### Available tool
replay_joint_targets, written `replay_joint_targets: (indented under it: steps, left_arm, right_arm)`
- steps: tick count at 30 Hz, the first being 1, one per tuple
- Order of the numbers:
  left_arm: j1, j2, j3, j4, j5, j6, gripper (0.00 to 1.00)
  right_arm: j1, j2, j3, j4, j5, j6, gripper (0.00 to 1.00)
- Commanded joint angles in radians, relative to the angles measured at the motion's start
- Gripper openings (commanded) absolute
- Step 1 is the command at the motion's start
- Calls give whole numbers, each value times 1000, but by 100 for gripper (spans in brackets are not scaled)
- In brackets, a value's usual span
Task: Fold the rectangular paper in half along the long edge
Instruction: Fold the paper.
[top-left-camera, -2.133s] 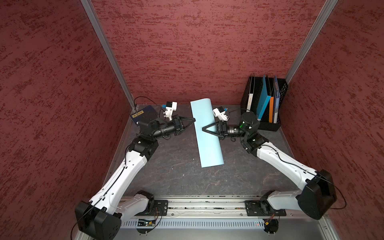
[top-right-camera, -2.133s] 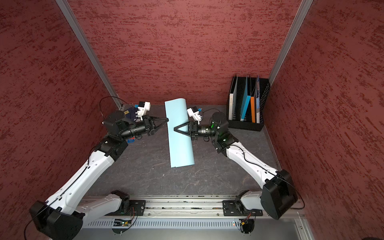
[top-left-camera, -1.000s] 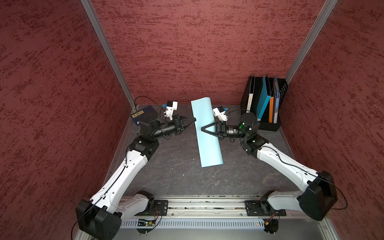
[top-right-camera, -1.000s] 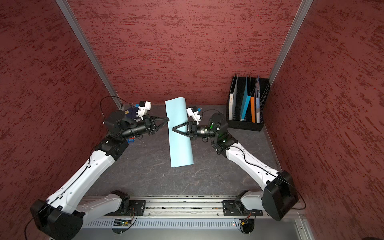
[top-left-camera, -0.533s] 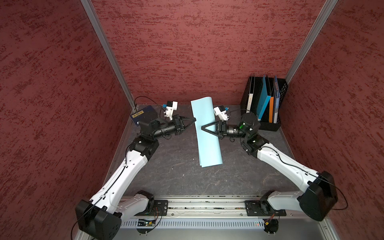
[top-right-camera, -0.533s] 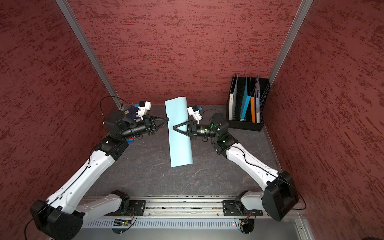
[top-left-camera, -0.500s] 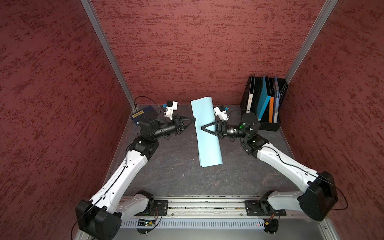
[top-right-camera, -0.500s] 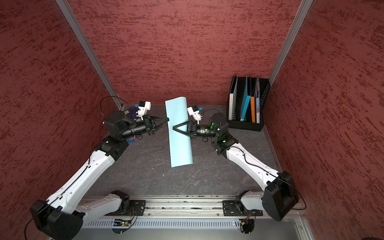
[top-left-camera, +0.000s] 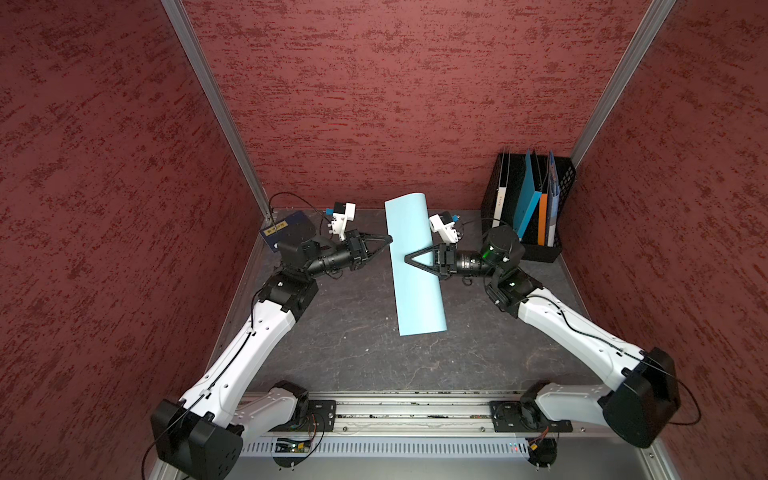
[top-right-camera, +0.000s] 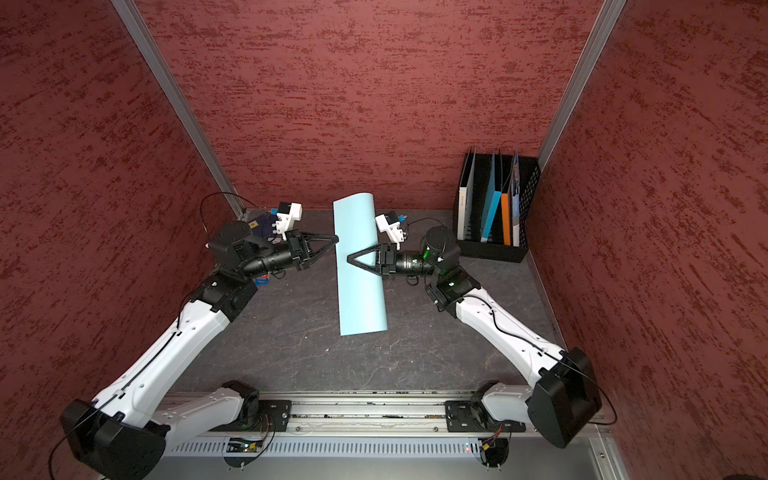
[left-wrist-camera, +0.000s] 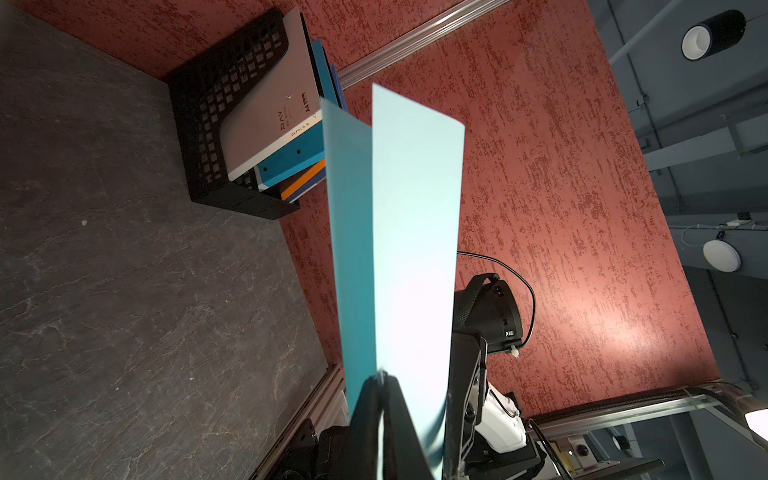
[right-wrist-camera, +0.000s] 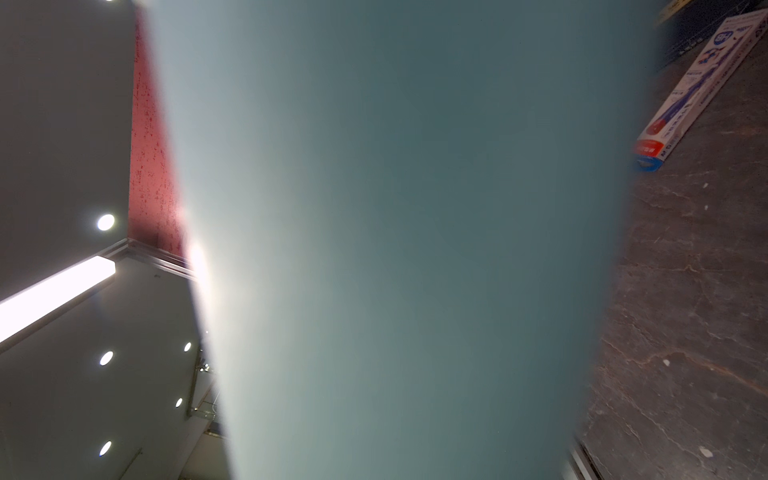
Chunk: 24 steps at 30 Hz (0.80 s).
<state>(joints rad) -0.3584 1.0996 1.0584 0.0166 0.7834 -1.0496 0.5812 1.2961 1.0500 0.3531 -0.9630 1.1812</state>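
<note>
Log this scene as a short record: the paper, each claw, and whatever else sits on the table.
paper: rectangular paper, pale blue, doubled over lengthwise, layers not pressed flat
left claw: shut on the paper's paired long edges
right claw: reaching over the paper from the opposite side; open or shut unclear
far right corner: black file rack holding folders
far left corner: dark booklet with yellow label

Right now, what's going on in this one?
A pale blue sheet of paper is being folded in half lengthwise. It is doubled over but not creased flat. The left wrist view shows two layers meeting at the left gripper, which is shut on the sheet's long edges. The right gripper reaches over the sheet from the opposite side. Whether it is open or shut is unclear, but it does not grip the sheet yet.
</note>
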Motion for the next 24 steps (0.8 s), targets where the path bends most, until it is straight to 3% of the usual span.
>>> replay_joint_targets:
  steps: [1, 13, 19, 24]
  left_arm:
    - [-5, -2, -4, 19, 2, 14, 8]
    - [-5, 4, -13, 41, 1, 5, 9]
    - [-7, 7, -12, 45, 1, 5, 9]
    - [-7, 4, -18, 46, 0, 5, 9]
  right_arm:
    - [3, -14, 16, 9, -18, -8, 44]
    - [6, 14, -20, 110, -6, 56, 40]
    - [14, 31, -25, 129, -2, 66, 47]
    - [20, 35, -27, 130, -1, 65, 47]
